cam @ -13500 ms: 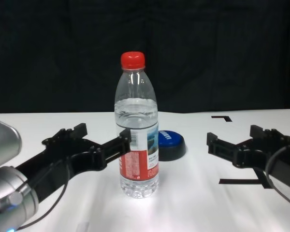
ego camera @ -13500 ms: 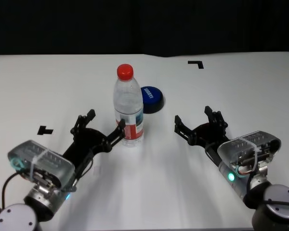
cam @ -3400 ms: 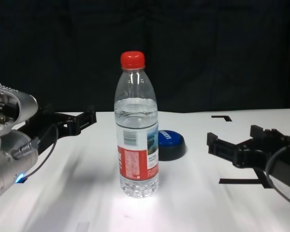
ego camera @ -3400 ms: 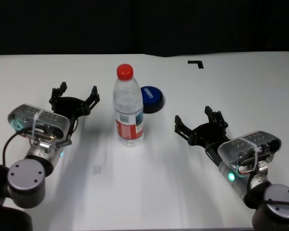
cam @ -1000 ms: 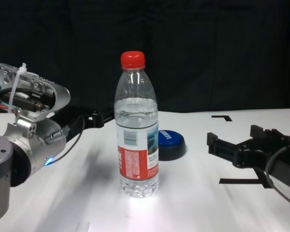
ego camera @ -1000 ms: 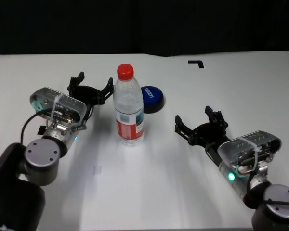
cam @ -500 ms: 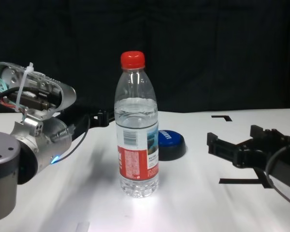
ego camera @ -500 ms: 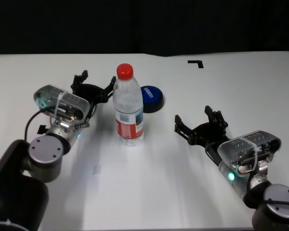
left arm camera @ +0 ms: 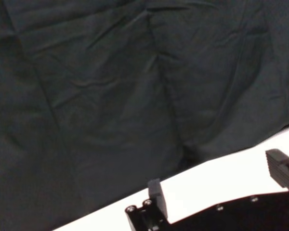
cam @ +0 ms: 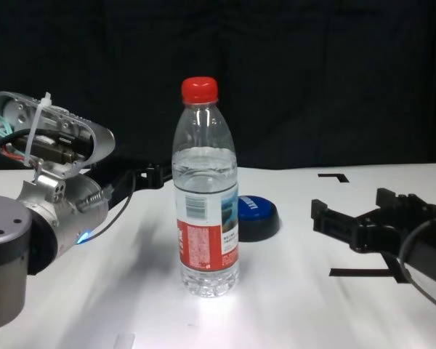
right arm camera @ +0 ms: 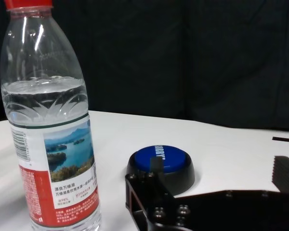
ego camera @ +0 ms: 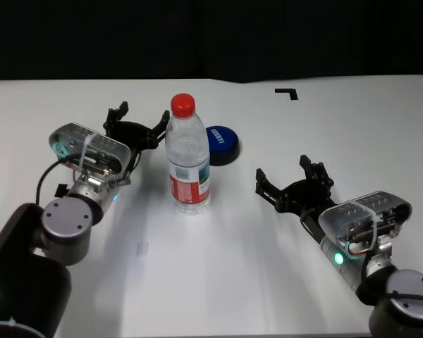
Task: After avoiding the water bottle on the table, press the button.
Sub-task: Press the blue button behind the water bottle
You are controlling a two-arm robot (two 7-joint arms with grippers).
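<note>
Mostly bare white table point(ego camera: 218, 267) w/ black tape marks point(ego camera: 287, 92), dark curtain point(cam: 312, 73) behind.

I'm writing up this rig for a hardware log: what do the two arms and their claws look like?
Both arms match. Each ends in a black skeletal claw, the left claw and the right claw, with two slim bolted fingers tipped by ribbed pads. Behind each sits a silver-grey wrist housing under a clear cover, cinched by a white zip tie, with a black cable looping out and a small cyan-green light. The joints below are rounded grey and black cylinders.
</note>
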